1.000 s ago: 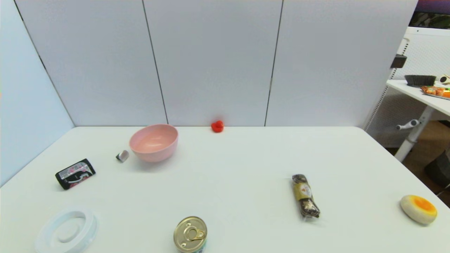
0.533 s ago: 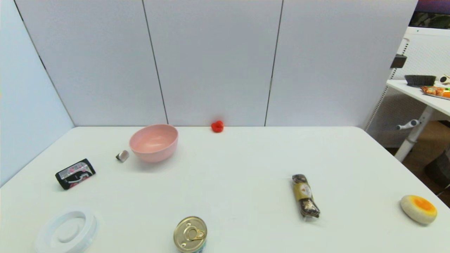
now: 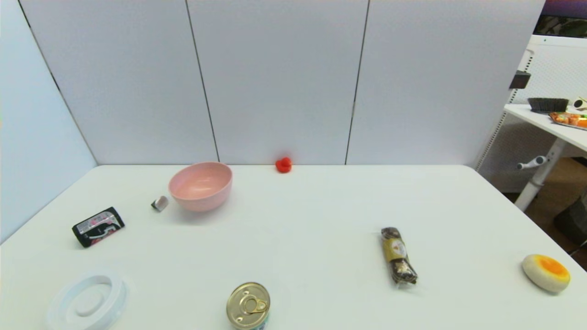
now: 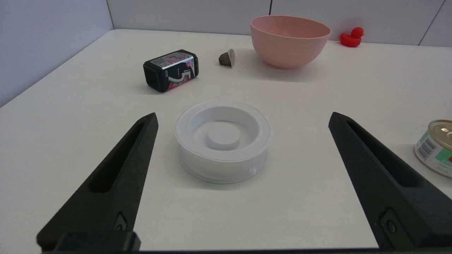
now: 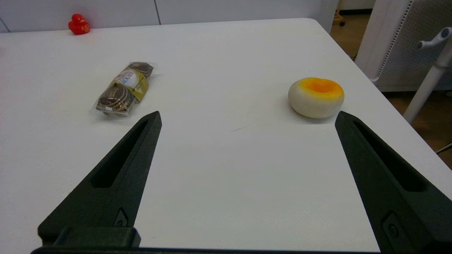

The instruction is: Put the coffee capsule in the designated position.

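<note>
The coffee capsule [image 3: 159,203] [image 4: 227,58] is a tiny dark tapered cup with a pale foil face. It lies on its side on the white table, just left of the pink bowl [image 3: 200,186] [image 4: 289,41]. My left gripper [image 4: 243,118] is open and empty near the table's front left, well short of the capsule, with a white ring-shaped dish [image 4: 223,139] [image 3: 87,301] between its fingers' line of sight and the capsule. My right gripper [image 5: 248,116] is open and empty at the front right. Neither arm shows in the head view.
A black-and-pink box [image 3: 98,226] [image 4: 171,70] lies left of the capsule. A gold-lidded tin can [image 3: 248,305] [image 4: 435,146] stands at the front. A chocolate packet [image 3: 398,255] [image 5: 124,88], a yellow-topped round object [image 3: 546,272] [image 5: 315,96] and a red duck [image 3: 284,164] also sit on the table.
</note>
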